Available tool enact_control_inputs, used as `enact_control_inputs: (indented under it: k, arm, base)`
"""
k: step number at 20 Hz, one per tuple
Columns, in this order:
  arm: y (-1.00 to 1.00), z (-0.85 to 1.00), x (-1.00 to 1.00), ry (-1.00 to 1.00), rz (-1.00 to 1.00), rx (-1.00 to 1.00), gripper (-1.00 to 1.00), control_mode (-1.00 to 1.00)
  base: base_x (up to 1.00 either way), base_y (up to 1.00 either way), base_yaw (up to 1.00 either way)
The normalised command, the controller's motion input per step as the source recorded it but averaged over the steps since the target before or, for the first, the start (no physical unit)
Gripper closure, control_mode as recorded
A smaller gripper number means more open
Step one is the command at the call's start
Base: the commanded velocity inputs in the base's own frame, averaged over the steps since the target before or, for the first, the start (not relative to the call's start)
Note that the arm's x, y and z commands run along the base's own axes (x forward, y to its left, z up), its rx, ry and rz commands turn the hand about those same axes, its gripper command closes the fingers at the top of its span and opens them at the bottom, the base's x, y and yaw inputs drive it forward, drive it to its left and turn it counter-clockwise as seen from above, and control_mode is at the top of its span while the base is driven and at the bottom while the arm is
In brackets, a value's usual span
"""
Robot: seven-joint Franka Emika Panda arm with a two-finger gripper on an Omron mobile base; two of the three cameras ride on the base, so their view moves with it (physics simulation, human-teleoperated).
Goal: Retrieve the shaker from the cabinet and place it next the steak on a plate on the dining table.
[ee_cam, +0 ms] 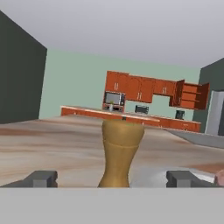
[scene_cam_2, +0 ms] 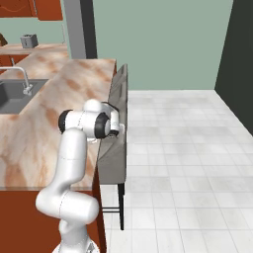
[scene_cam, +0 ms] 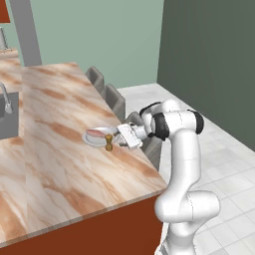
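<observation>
The tan wooden shaker (scene_cam: 108, 142) stands upright on the marbled dining table (scene_cam: 60, 149), close by the near rim of the light-grey plate (scene_cam: 92, 140) that holds the pinkish steak (scene_cam: 98, 133). My gripper (scene_cam: 116, 141) hovers level with the shaker on its right, open. In the hand view the shaker (ee_cam: 119, 153) rises between the two spread fingertips (ee_cam: 41, 178), which stand clear of it on both sides. The plate (ee_cam: 148, 177) lies just behind it, and the steak (ee_cam: 220, 176) shows at the right edge. Far back, the cabinet (ee_cam: 192, 95) hangs with its door open.
Grey chairs (scene_cam: 113, 99) line the table's right edge beside my arm (scene_cam_2: 89, 123). A sink with a tap (scene_cam_2: 15, 94) is set into the top further left. A toaster (scene_cam_2: 28, 39) sits on the back counter. Open tiled floor (scene_cam_2: 188, 163) spreads to the right.
</observation>
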Motion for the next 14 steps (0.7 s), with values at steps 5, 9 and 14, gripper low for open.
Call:
enact_control_inputs:
  k: [5, 9, 14]
  arm:
    - [-0.55, 0.87, -0.97, 0.0, 0.0, 0.13, -1.0, -1.0]
    - [-0.11, 1.0, -1.0, 0.0, 0.0, 0.0, -1.0, -1.0]
    - [0.01, 1.0, -1.0, -0.06, 0.03, 0.0, -1.0, -1.0]
  base:
    - [0.0, 0.0, 0.0]
    - [0.0, 0.0, 0.0]
    - [0.0, 0.0, 0.0]
